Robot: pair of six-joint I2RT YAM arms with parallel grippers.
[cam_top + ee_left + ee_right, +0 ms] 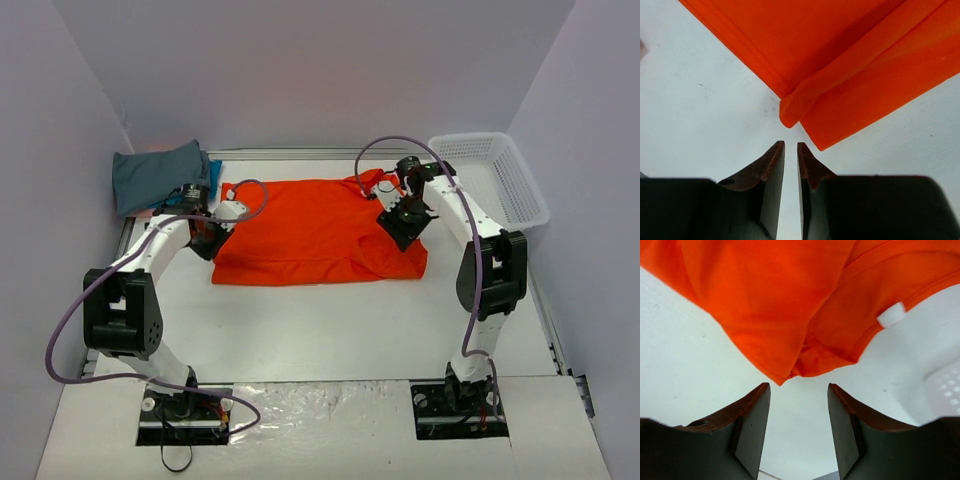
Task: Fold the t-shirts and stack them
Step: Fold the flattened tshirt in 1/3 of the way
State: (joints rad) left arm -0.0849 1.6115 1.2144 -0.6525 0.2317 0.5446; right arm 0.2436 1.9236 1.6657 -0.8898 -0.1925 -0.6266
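Note:
The bright orange t-shirt [320, 232] lies spread flat in the middle of the table. My left gripper [213, 240] hovers at its left edge. In the left wrist view the left gripper [791, 145] has only a narrow gap, with bare table in it, and a folded hem corner of the orange t-shirt [850, 60] lies just ahead. My right gripper [403, 222] is over the shirt's right side. Up close, the right gripper [799, 386] is open and empty, a bunched corner of the orange t-shirt [780, 300] just beyond its tips. Folded dark grey-teal [158, 176] and blue [214, 168] t-shirts sit at the back left.
A white mesh basket [492, 176] stands at the back right, its corner also showing in the right wrist view [946, 387]. A white neck label [890, 314] shows at the shirt's collar. Purple-grey walls close in the table on three sides.

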